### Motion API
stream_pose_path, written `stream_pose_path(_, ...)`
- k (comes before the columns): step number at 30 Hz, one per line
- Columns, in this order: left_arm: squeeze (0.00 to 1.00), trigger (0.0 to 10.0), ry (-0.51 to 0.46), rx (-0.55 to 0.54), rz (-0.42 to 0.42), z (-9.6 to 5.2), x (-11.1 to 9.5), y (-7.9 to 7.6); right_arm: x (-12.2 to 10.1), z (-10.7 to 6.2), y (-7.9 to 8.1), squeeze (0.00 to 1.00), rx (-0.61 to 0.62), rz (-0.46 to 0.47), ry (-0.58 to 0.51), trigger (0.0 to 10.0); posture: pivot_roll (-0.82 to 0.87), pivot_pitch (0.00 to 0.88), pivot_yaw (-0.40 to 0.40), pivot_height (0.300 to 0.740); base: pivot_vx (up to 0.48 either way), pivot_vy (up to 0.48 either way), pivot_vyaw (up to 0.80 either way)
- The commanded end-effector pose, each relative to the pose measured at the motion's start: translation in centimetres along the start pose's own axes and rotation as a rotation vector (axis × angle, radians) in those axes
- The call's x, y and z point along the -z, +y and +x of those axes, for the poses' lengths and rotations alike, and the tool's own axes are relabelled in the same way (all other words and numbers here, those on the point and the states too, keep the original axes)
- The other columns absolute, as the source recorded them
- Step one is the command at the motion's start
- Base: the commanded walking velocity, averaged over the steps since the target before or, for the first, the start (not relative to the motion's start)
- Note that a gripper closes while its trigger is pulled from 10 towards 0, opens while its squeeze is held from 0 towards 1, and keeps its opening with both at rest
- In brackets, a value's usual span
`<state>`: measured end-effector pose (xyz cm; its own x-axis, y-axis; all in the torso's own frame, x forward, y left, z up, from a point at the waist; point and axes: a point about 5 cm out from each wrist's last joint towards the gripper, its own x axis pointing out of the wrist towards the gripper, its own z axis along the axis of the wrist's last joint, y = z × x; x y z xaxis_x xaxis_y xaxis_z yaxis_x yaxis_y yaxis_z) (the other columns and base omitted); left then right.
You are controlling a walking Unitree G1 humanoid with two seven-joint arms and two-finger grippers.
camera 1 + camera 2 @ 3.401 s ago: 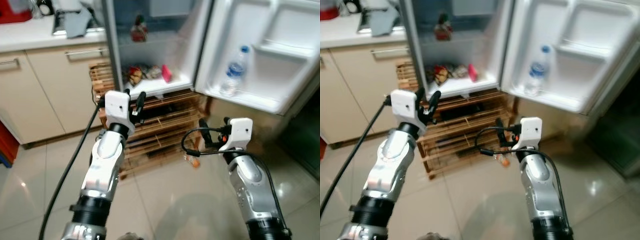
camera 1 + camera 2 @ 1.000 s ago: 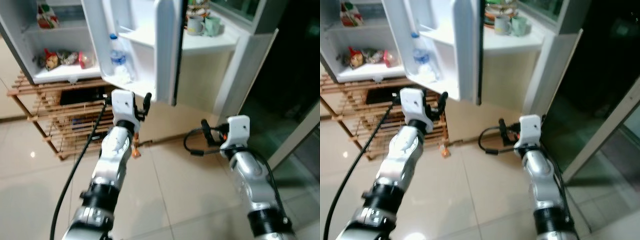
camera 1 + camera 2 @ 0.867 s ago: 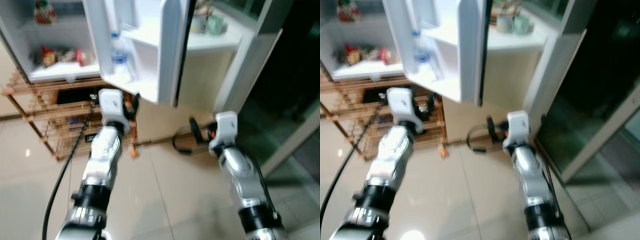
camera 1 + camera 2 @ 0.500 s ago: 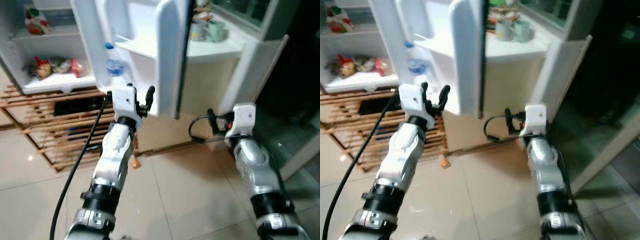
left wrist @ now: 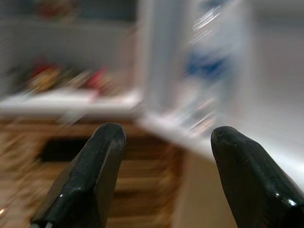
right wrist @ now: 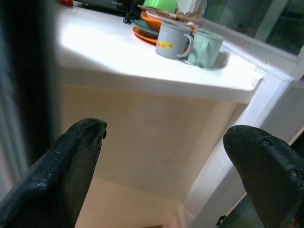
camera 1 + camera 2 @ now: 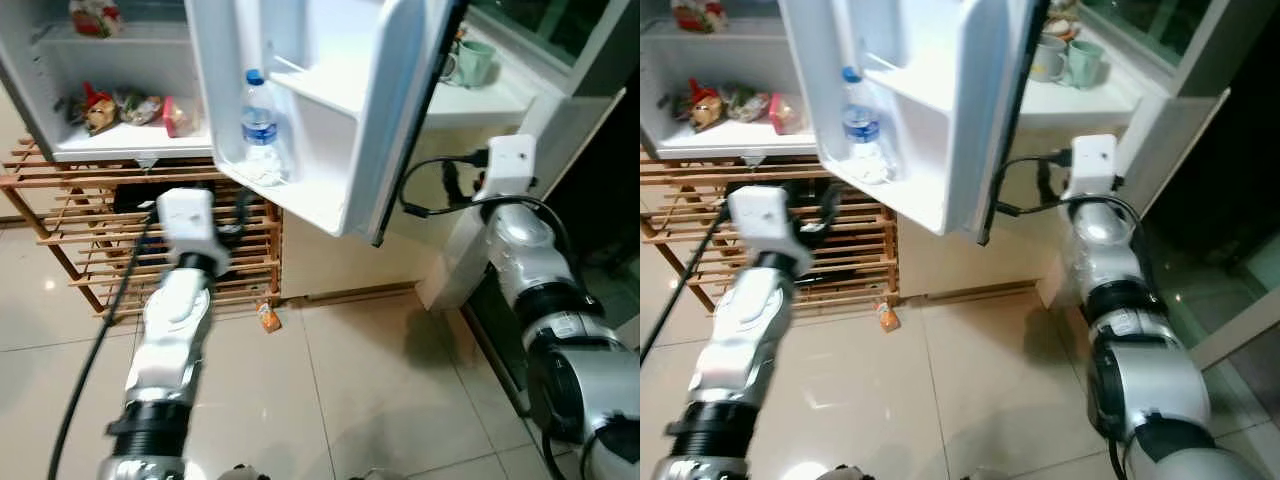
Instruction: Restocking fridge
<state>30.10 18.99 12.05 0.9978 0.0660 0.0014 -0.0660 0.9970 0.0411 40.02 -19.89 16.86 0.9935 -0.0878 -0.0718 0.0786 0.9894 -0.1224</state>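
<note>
Fridge door (image 7: 330,110) hangs open above my left gripper (image 5: 164,180), a water bottle (image 7: 259,125) shelved inside; my right gripper (image 6: 168,175) faces the tabletop (image 6: 142,52). Both gape empty.

Your open fridge door (image 7: 370,110) swings across the upper middle of the frame, splitting the space. Left of it, the wooden rack (image 7: 90,240) blocks the low approach, and the lit fridge shelf (image 7: 120,150) above holds food packets (image 7: 125,108). A water bottle (image 7: 259,120) fills the door's lower bin. Right of the door, a white counter (image 7: 1080,100) with mugs (image 7: 1072,60) stands close. Bare tile floor (image 7: 350,400) lies open in the lower middle, save a small orange scrap (image 7: 268,318).
</note>
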Motion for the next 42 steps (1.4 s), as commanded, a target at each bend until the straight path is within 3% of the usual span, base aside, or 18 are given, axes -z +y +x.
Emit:
stream_pose_path(1,0.0,10.0,0.097,-0.018,0.034,-0.5,1.2,0.3,0.4,0.1,-0.1,0.0,0.035,0.008,0.058,10.0,0.14,0.0,-0.091,0.74,0.0,0.0,0.0)
stream_pose_path(2,0.0,10.0,0.097,-0.018,0.034,-0.5,1.2,0.3,0.4,0.1,-0.1,0.0,0.035,0.008,0.058,10.0,0.14,0.0,-0.091,0.74,0.0,0.0,0.0)
stream_pose_path(7,0.0,10.0,0.343,-0.045,0.065,-2.4,4.6,2.1,0.0,0.4,0.9,0.0,0.04,0.038,0.071,10.0,0.18,0.0,-0.079,0.74,0.0,0.0,0.0)
stream_pose_path(10,0.0,10.0,0.394,-0.064,0.063,-3.7,5.2,3.2,-0.5,0.6,1.9,0.0,0.032,0.116,0.073,10.0,0.21,0.0,-0.061,0.74,0.0,0.0,0.0)
stream_pose_path(13,0.0,10.0,0.398,-0.058,0.067,-3.8,5.1,3.2,-0.9,0.7,2.5,0.0,0.009,0.173,0.06,10.0,0.2,0.0,-0.055,0.74,0.0,0.0,0.0)
stream_pose_path(20,0.0,10.0,0.432,-0.01,0.064,-3.3,4.9,2.6,-2.5,0.5,6.9,0.0,-0.232,0.448,0.003,10.0,0.17,0.0,-0.027,0.74,0.0,0.0,0.0)
stream_pose_path(24,0.0,10.0,0.442,0.019,0.07,-3.0,4.8,2.3,-3.2,0.3,8.5,0.0,-0.332,0.53,-0.017,10.0,0.15,0.0,0.004,0.74,0.0,0.0,0.0)
stream_pose_path(26,0.0,10.0,0.456,0.058,0.083,-2.8,4.9,2.0,-3.8,-0.3,10.9,0.0,-0.495,0.576,-0.038,10.0,0.12,0.0,0.029,0.74,0.0,0.0,0.0)
stream_pose_path(30,0.0,10.0,0.494,0.114,0.098,-2.7,5.2,1.7,-3.6,-2.6,14.7,0.0,-0.835,0.59,-0.093,10.0,0.1,0.0,0.047,0.74,0.0,0.0,0.0)
stream_pose_path(33,0.0,10.0,0.644,0.198,0.188,-4.0,7.0,1.8,-2.6,-6.8,15.7,0.0,-1.054,0.574,-0.133,10.0,0.07,0.0,0.059,0.74,0.0,0.0,0.0)
stream_pose_path(34,0.0,10.0,0.644,0.198,0.188,-4.0,7.0,1.8,-2.6,-6.8,15.7,0.0,-1.054,0.574,-0.133,10.0,0.07,0.0,0.059,0.74,0.0,0.0,0.0)
stream_pose_path(35,0.0,10.0,0.758,0.265,0.179,-5.7,8.5,1.8,-1.3,-11.1,15.3,0.0,-1.144,0.592,-0.1,10.0,0.05,0.0,0.072,0.74,0.0,0.0,0.0)
stream_pose_path(36,0.0,10.0,0.758,0.265,0.179,-5.7,8.5,1.8,-1.3,-11.1,15.3,0.0,-1.144,0.592,-0.1,10.0,0.05,0.0,0.072,0.74,0.0,0.0,0.0)
stream_pose_path(38,0.0,10.0,0.817,0.315,0.158,-6.9,9.2,2.0,0.4,-14.6,14.5,0.0,-1.202,0.573,-0.044,10.0,0.03,0.0,0.086,0.74,0.0,0.0,0.0)
stream_pose_path(40,0.0,10.0,0.863,0.347,0.146,-7.6,9.7,2.6,2.1,-15.8,12.5,0.0,-1.164,0.607,0.01,10.0,0.0,0.0,0.103,0.74,0.0,0.0,0.0)
stream_pose_path(42,0.0,10.0,0.863,0.347,0.146,-7.6,9.7,2.6,2.1,-15.8,12.5,0.0,-1.164,0.607,0.01,10.0,0.0,0.0,0.103,0.74,0.0,0.0,0.0)
